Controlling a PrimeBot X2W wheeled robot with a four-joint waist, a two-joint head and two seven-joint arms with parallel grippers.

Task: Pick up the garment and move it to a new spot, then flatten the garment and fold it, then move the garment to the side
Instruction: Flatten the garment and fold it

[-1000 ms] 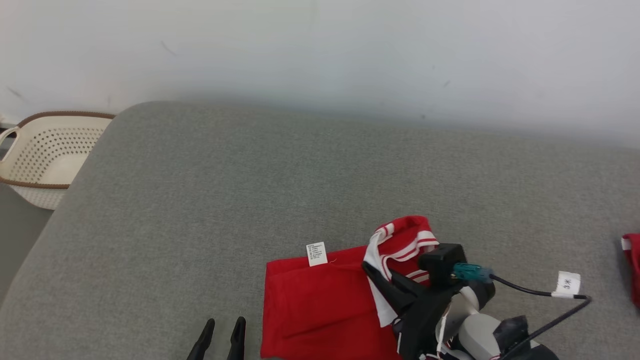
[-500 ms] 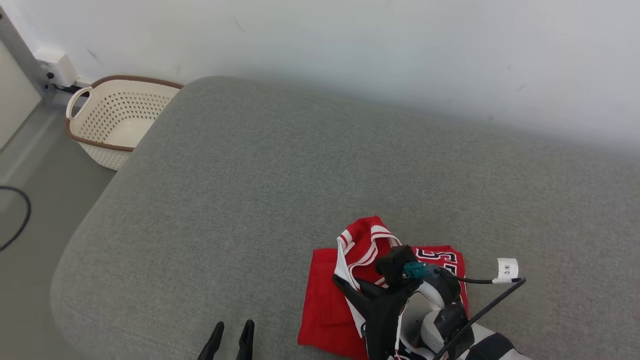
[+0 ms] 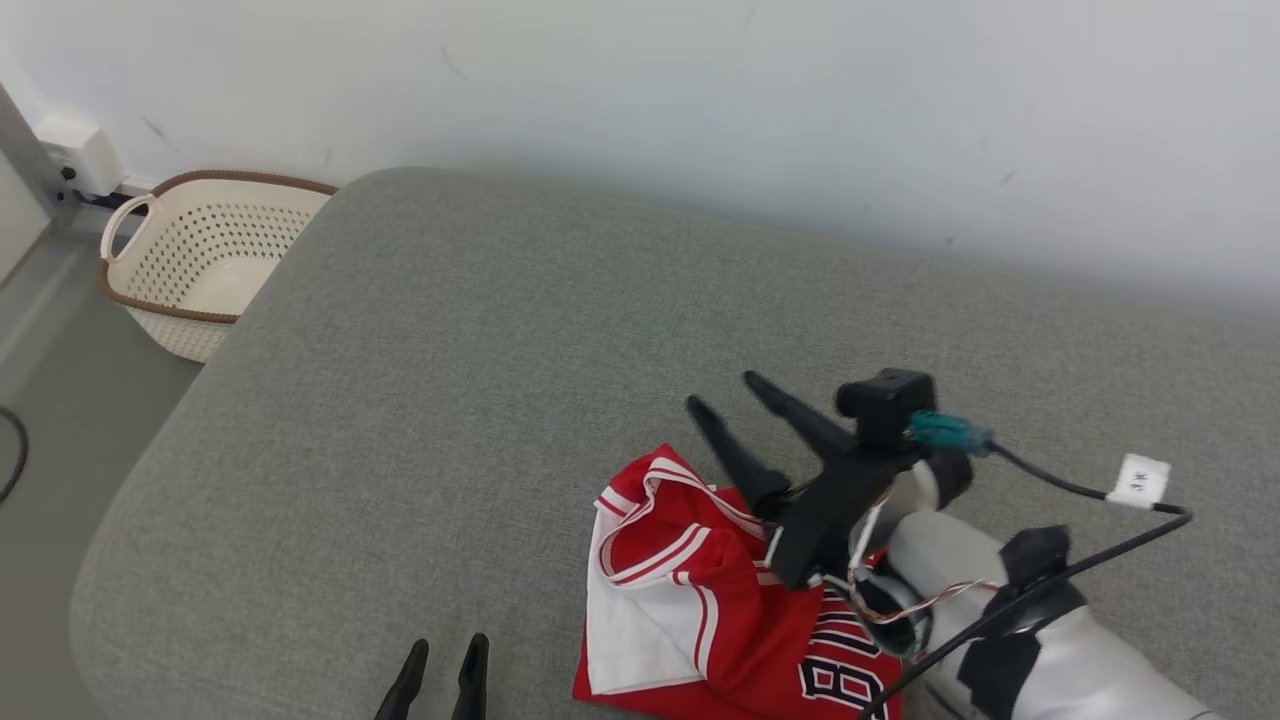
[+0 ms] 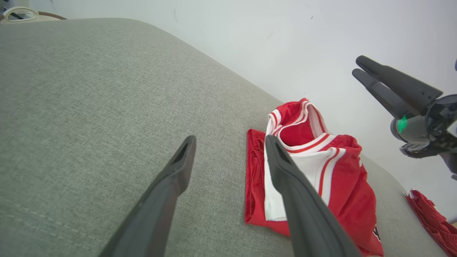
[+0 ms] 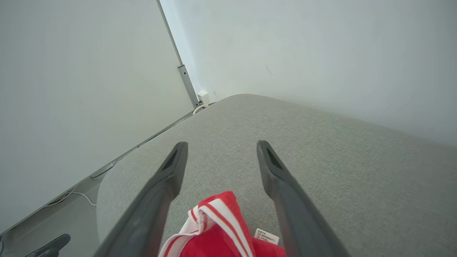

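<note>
The garment (image 3: 720,620), a red jersey with white trim and dark lettering, lies loosely bunched on the grey cushion (image 3: 450,400), near its front edge. My right gripper (image 3: 722,392) hovers open just above and beyond the garment's far edge, holding nothing. In the right wrist view the right gripper (image 5: 222,144) has its fingers spread over bare cushion, with the garment (image 5: 217,232) low between them. My left gripper (image 3: 448,643) stands open at the front edge, left of the garment. In the left wrist view the left gripper (image 4: 230,139) is empty, and the garment (image 4: 339,171) lies to its right.
A cream perforated basket (image 3: 200,260) with a brown rim sits on the floor off the cushion's far left corner. A pale wall runs along the back. Another red cloth (image 4: 428,217) lies further right on the cushion. A dark cable (image 3: 12,450) lies on the floor at left.
My right gripper has opened, let go of the garment and risen past its far edge. The garment now rests bunched on the cushion. The head camera has shifted; the left gripper has stayed put.
</note>
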